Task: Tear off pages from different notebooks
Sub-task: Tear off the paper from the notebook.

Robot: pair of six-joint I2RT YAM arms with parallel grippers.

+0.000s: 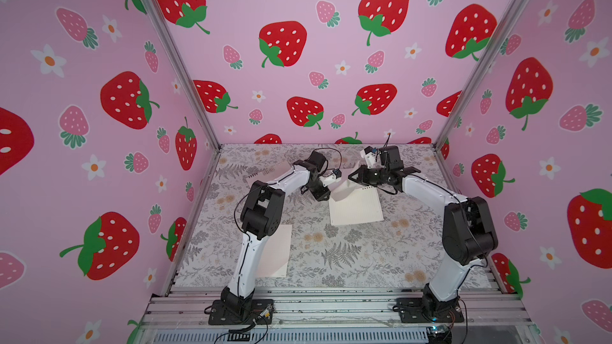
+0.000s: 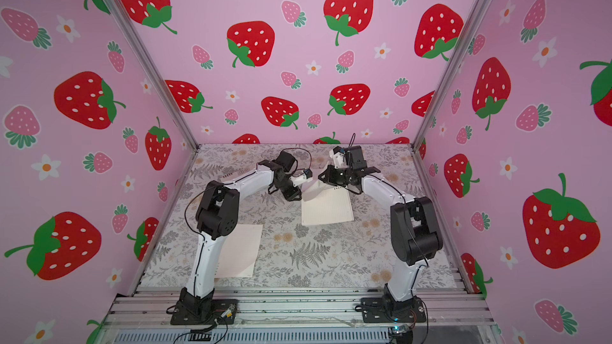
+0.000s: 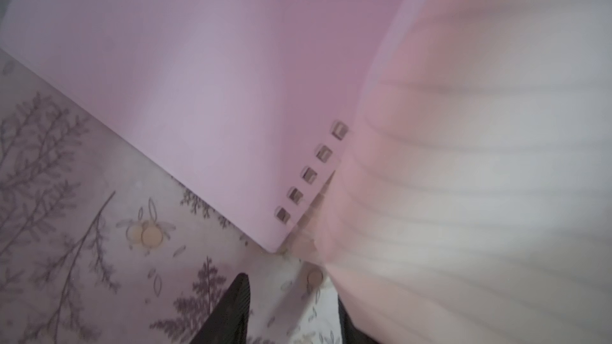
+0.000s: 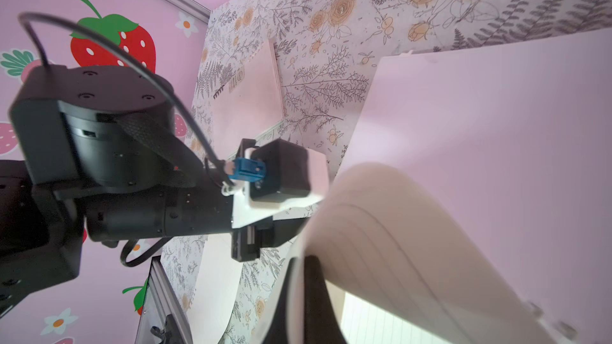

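Note:
An open notebook [image 1: 357,206] lies on the floral table right of centre, its lined sheet facing up. My right gripper [image 4: 299,279] is shut on the edge of a lined page [image 4: 414,226], which curls up off the notebook, in front of the pink cover [image 4: 496,127]. In both top views this page [image 1: 344,190] rises between the two grippers. My left gripper [image 3: 291,316] sits at the notebook's left edge, jaws apart over the table. The blurred page [image 3: 480,193] covers one of its fingers [image 3: 347,325]. The cover's punched corner [image 3: 265,160] is just ahead.
A second notebook [image 1: 268,172] lies at the far left, partly hidden under my left arm. A loose lined page [image 1: 276,249] rests near the front left beside the left arm's base link. Strawberry-print walls enclose three sides.

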